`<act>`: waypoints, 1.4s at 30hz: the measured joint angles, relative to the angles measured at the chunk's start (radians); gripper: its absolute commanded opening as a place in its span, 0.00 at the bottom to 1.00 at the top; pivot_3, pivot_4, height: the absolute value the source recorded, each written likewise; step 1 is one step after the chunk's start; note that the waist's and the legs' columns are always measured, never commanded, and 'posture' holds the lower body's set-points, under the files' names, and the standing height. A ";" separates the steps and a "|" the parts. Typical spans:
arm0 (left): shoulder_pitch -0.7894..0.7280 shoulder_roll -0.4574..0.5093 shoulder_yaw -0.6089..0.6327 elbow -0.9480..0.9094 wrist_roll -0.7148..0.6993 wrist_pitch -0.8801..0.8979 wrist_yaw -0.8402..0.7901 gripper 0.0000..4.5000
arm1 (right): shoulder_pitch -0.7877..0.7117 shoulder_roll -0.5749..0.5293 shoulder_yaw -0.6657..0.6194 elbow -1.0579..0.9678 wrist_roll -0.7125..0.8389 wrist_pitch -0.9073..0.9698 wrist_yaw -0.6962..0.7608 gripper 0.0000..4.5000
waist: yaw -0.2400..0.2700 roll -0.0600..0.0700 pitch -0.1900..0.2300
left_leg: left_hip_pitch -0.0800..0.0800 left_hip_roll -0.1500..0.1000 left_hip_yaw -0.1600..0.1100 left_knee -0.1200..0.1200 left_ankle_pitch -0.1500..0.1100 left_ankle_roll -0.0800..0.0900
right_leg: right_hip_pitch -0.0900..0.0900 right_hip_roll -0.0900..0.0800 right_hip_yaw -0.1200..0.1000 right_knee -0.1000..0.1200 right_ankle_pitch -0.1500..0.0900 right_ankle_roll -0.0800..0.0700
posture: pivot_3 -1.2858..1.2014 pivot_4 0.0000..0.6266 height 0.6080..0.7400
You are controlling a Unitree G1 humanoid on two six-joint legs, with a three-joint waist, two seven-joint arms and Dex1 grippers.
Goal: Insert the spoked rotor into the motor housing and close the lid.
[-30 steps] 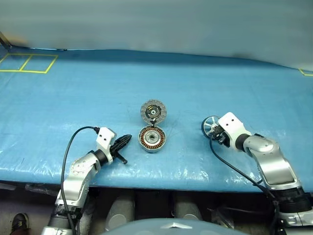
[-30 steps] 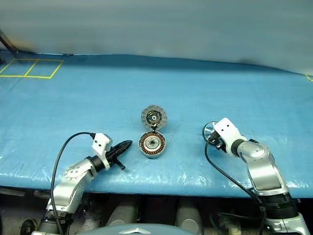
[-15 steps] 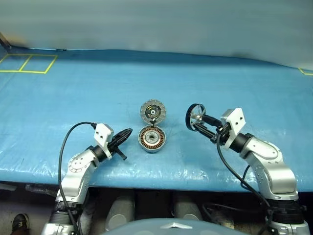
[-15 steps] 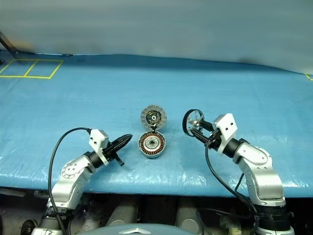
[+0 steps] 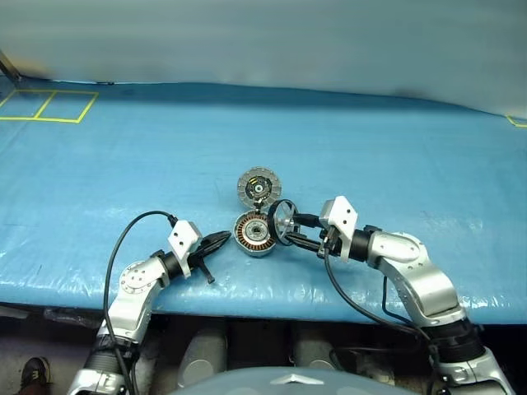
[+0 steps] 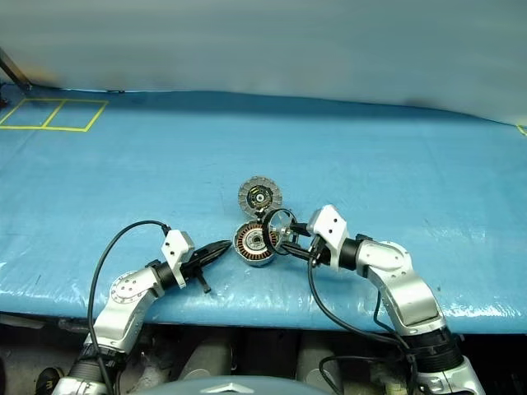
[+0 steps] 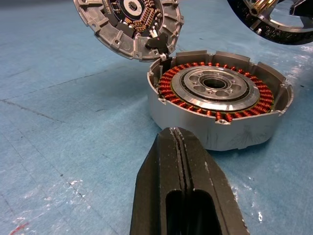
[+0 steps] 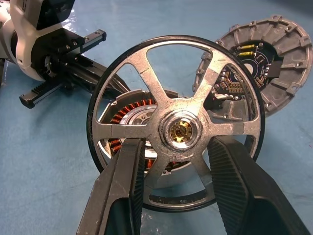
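The motor housing [image 5: 251,234] stands open on the blue table, copper windings showing [image 7: 220,105]. Its lid [image 5: 258,186] is tipped up on the hinge at the far side, inner face toward me [image 8: 274,58]. My right gripper [image 5: 291,231] is part open, holding the spoked rotor [image 8: 177,128], one finger on each side of the silvery hub. It holds the rotor upright on edge, just right of and slightly above the housing [image 6: 278,224]. My left gripper [image 7: 177,136] is shut and empty, lying low on the table just left of the housing [image 5: 221,239], pointing at its wall.
A blue sheet [image 5: 395,148] covers the table, whose front edge runs just below both arms. Yellow tape squares [image 5: 48,105] mark the far left corner. A black cable [image 5: 115,247] loops from my left wrist.
My right gripper has swung left with the rotor, from the right part of the table to beside the housing. The left gripper has turned slightly toward the housing.
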 measured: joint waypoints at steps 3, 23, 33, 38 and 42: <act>-0.016 0.000 -0.002 0.021 0.003 -0.025 -0.019 0.00 | -0.026 0.002 0.013 0.008 -0.005 -0.006 0.004 0.36 | 0.000 0.000 0.000 | 0.000 0.000 0.000 0.000 0.000 0.000 | 0.000 0.000 0.000 0.000 0.000 0.000 | 0.52 0.24 1.00; -0.031 0.001 -0.003 0.073 0.019 -0.078 -0.040 0.00 | -0.116 0.043 0.122 0.117 -0.064 -0.049 0.024 0.36 | -0.001 0.000 0.000 | 0.001 0.000 0.000 0.000 0.000 0.000 | 0.000 0.000 0.000 0.002 0.000 0.000 | 0.52 0.24 1.00; -0.030 0.000 -0.003 0.073 0.018 -0.078 -0.036 0.00 | -0.147 0.034 0.152 0.147 -0.109 -0.052 0.040 0.36 | -0.002 0.000 0.000 | 0.001 0.000 0.000 0.001 0.000 0.000 | 0.000 0.000 0.000 0.002 0.000 0.001 | 0.52 0.24 1.00; -0.029 0.000 -0.003 0.073 0.019 -0.078 -0.028 0.00 | -0.152 0.031 0.152 0.157 -0.120 -0.064 0.044 0.36 | -0.002 0.000 0.000 | 0.001 0.000 0.000 0.001 0.000 0.000 | 0.000 0.000 0.000 0.002 0.000 0.001 | 0.52 0.24 1.00; -0.027 0.000 -0.003 0.073 0.019 -0.078 -0.018 0.00 | -0.161 0.030 0.154 0.165 -0.128 -0.065 0.050 0.52 | -0.001 0.000 0.000 | 0.001 0.000 0.000 0.001 0.000 0.000 | 0.000 0.000 0.000 0.003 0.000 0.001 | 0.52 0.24 1.00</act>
